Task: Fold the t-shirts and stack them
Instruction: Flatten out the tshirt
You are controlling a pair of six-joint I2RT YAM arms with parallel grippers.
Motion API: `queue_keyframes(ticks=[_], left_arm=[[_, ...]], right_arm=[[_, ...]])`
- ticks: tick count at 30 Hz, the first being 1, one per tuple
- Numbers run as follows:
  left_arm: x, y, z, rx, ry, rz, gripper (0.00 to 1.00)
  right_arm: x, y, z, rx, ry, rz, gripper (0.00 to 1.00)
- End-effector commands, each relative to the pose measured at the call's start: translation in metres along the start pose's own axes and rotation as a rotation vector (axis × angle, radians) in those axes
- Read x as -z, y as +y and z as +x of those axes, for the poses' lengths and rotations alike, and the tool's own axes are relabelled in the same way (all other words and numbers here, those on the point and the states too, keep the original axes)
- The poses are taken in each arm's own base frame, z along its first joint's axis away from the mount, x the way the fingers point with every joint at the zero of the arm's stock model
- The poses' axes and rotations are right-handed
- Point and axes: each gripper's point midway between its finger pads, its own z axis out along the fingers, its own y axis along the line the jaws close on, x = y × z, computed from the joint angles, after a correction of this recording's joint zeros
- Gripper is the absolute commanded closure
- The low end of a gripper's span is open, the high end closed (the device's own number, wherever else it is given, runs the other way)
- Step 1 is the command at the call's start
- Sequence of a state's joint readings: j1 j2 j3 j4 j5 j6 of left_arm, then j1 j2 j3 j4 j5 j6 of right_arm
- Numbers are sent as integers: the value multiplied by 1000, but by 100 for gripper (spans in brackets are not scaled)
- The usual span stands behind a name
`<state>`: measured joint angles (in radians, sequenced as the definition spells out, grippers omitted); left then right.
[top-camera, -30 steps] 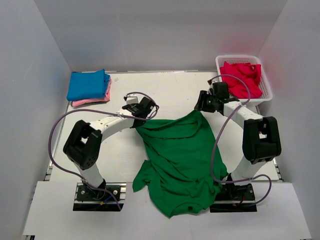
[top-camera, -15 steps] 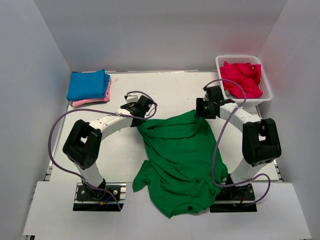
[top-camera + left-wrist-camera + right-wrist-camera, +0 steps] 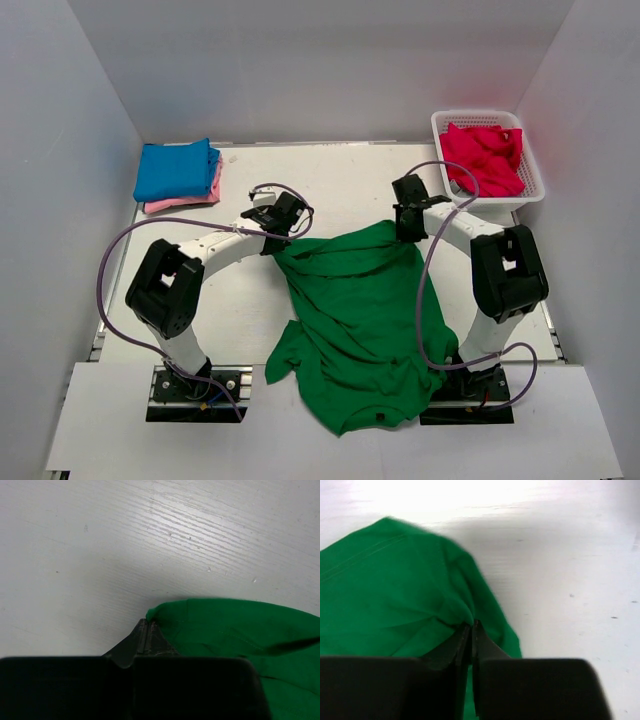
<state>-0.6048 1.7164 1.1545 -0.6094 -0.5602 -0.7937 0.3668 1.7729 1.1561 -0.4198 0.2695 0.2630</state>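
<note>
A large dark green t-shirt [image 3: 355, 310] lies spread and rumpled in the middle of the table. My left gripper [image 3: 279, 240] is shut on its far left corner, and in the left wrist view the green corner [image 3: 165, 612] sits right at the closed tips [image 3: 148, 625]. My right gripper [image 3: 408, 230] is shut on the far right corner, with green cloth [image 3: 410, 580] bunched into the closed tips [image 3: 471, 625]. A folded blue t-shirt [image 3: 176, 168] lies on a pink one [image 3: 185, 203] at the far left. A red t-shirt [image 3: 485, 155] fills the basket.
The white lattice basket [image 3: 535, 185] stands at the far right corner against the side wall. Grey walls close the table on three sides. The green shirt's lower hem hangs over the near edge between the arm bases.
My right gripper has come down and towards the near edge onto the green shirt's far right corner and shut on it. The left gripper has stayed shut on the far left corner.
</note>
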Motion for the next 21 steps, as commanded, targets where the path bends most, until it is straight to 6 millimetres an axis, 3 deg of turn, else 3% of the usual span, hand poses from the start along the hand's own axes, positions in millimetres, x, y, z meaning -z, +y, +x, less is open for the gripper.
queue_keyframes(ticks=[1,3,6,8,10,14,15,16,17,18,19,20,21], left_arm=[[10,4,-21,35,-47,-4,100],[14,1,-26,53,-51,0,100],[15,5,-31,60,-69,-23,100],[21,13,-44,76,-112,-76,100],[38,17,-75,120,-195,-99,100],[91,25,-138,214,-366,-64,100],[120,28,-165,271,-436,-13,100],[138,30,-179,288,-488,6,100],[163,29,-198,296,-552,52,100],[180,33,-211,308,-594,81,100],[209,41,-225,334,-643,142,100],[231,42,-238,343,-677,203,100],[250,42,-248,339,-715,259,100]], right_arm=[[17,-21,-29,-103,-107,119,94],[27,-21,-41,-131,-162,110,100],[41,-34,-54,-175,-227,162,100],[57,-50,-66,-208,-285,236,100],[78,-59,-82,-225,-345,262,100],[146,-82,-116,-290,-513,304,100],[167,-84,-129,-290,-563,297,100],[199,-91,-136,-321,-635,286,100],[212,-93,-139,-324,-662,277,100],[231,-94,-147,-307,-705,265,100],[271,-97,-154,-328,-792,210,100],[287,-94,-158,-325,-829,171,100],[315,-94,-162,-292,-890,134,100]])
